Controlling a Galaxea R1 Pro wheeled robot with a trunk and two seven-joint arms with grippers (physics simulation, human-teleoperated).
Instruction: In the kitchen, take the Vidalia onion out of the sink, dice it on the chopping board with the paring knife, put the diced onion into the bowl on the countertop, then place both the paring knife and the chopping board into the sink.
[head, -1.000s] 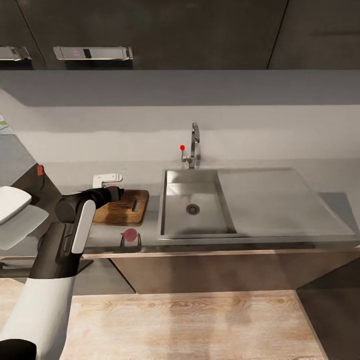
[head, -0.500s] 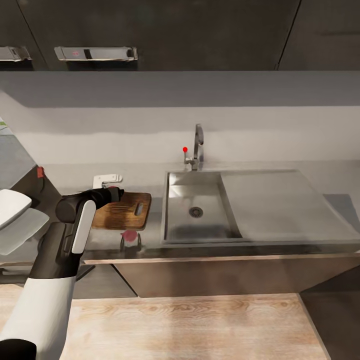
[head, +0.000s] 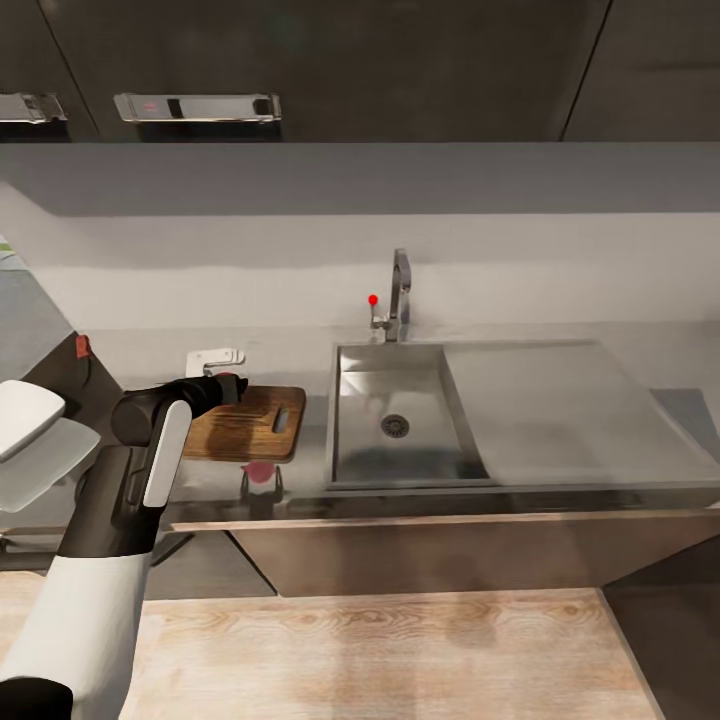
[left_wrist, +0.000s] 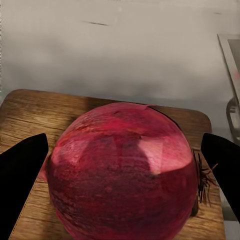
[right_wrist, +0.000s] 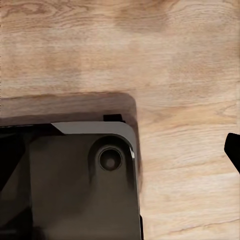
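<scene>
My left gripper (head: 228, 385) is shut on the Vidalia onion (left_wrist: 122, 175), a dark red globe between the black fingers (left_wrist: 20, 180). It hangs over the back left part of the brown chopping board (head: 255, 425), which lies on the grey countertop (head: 300, 350) just left of the sink (head: 430, 445). I cannot tell whether the onion touches the board. The steel basin holds nothing. The white shape behind the board is part of my left gripper. My right gripper (right_wrist: 120, 150) points down at the wood floor, open, with one fingertip (right_wrist: 233, 150) at the picture's edge.
A chrome faucet (head: 399, 290) with a red knob stands behind the basin, and a flat drainboard (head: 560, 410) runs right of it. A small red item (head: 81, 344) lies at the counter's far left. A pinkish round shape (head: 260, 470) shows by the counter's front edge. Dark cabinets hang above.
The whole head view has drifted, so counter, board and sink sit slightly further right in the picture. My left gripper keeps the onion and now stands nearer the board's left end.
</scene>
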